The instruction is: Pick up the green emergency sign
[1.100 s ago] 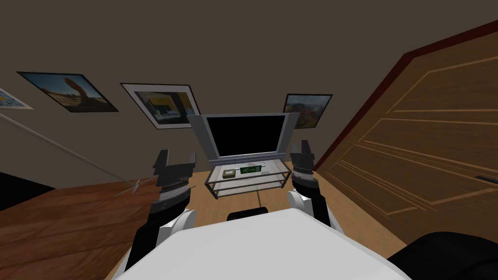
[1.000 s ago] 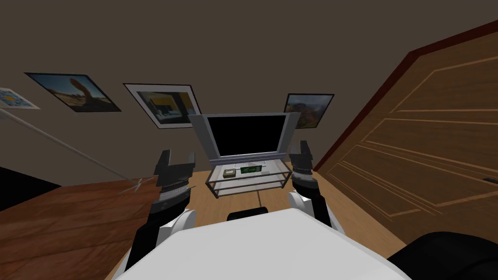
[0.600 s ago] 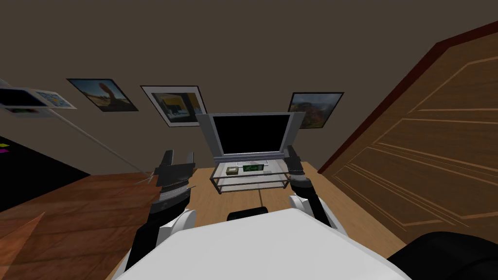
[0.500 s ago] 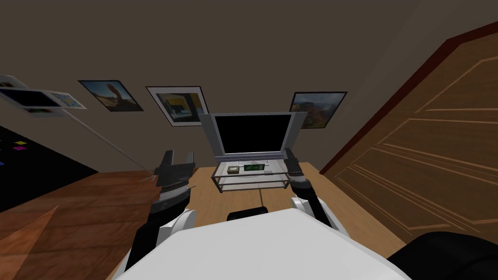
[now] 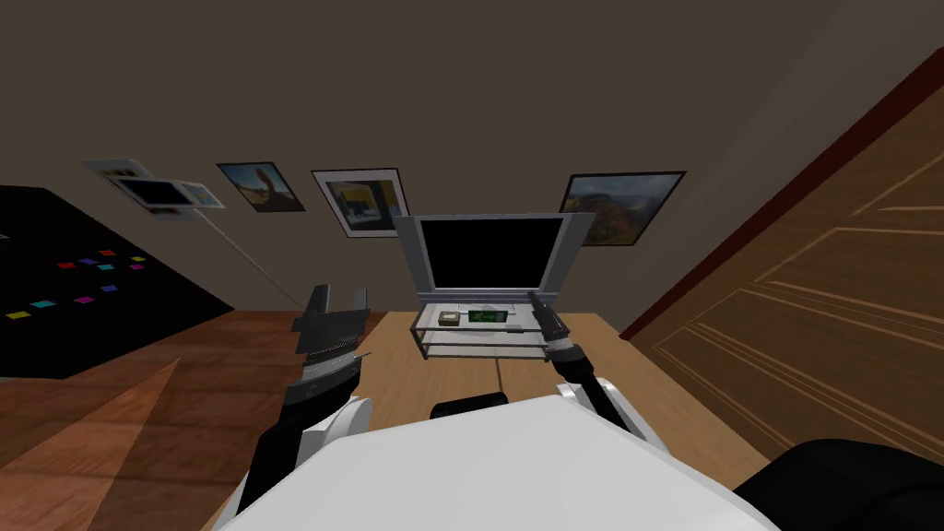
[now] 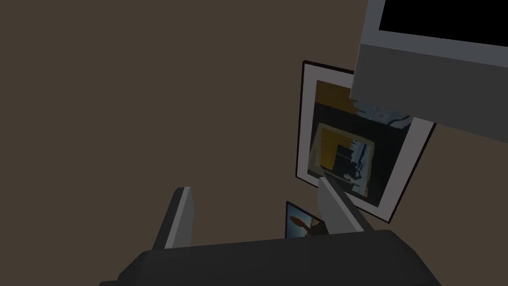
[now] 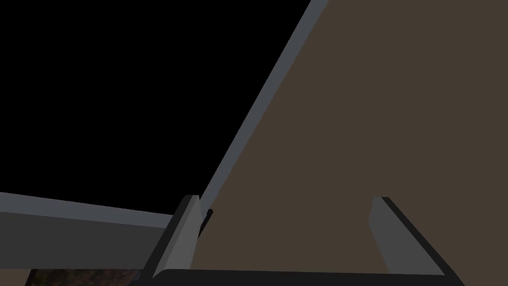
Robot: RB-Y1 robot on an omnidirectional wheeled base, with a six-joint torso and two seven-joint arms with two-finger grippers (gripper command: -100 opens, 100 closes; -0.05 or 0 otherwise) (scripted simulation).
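Green sign (image 5: 482, 316) lies on the glass TV stand (image 5: 479, 343) at 12 o'clock. The right claw (image 5: 535, 300), wide open and empty, has stretched toward it, closing in. Left claw (image 5: 338, 300) is open and holds nothing.

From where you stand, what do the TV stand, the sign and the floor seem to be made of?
Stand: probably glass shelves on a thin grey, metal-looking frame; the shelves look pale and see-through.
Sign: green face with a white mark, flat and matte; too small to tell the material.
Floor: light wood, smooth finish, with faint grain and a plank seam.
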